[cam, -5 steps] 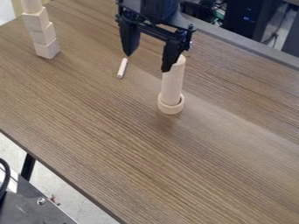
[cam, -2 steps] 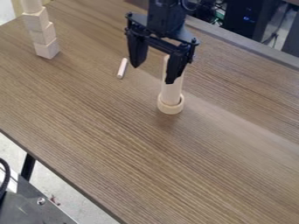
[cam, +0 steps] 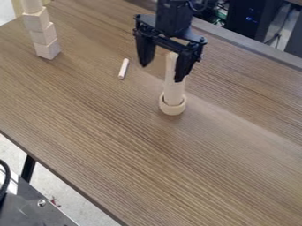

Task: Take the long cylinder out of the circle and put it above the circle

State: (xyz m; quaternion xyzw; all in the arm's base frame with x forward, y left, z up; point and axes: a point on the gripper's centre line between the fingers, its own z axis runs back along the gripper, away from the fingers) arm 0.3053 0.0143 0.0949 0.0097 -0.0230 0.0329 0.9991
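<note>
Cylinder (cam: 173, 92) — upright, partly behind one jaw

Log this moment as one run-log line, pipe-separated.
end effector: open, one finger in front of long cylinder | long cylinder: upright in circle, not gripped | removal: not yet done

1 bench (cam: 147, 176); 1 ring (cam: 172, 110), nearer the far edge; 1 long cylinder (cam: 175, 92), upright in it; 1 thin rod (cam: 123, 69), lying; 3 blocks (cam: 42, 34), stacked near the upper-left edge; 1 rounded piece (cam: 31, 5) on top (partly cut off)
</note>
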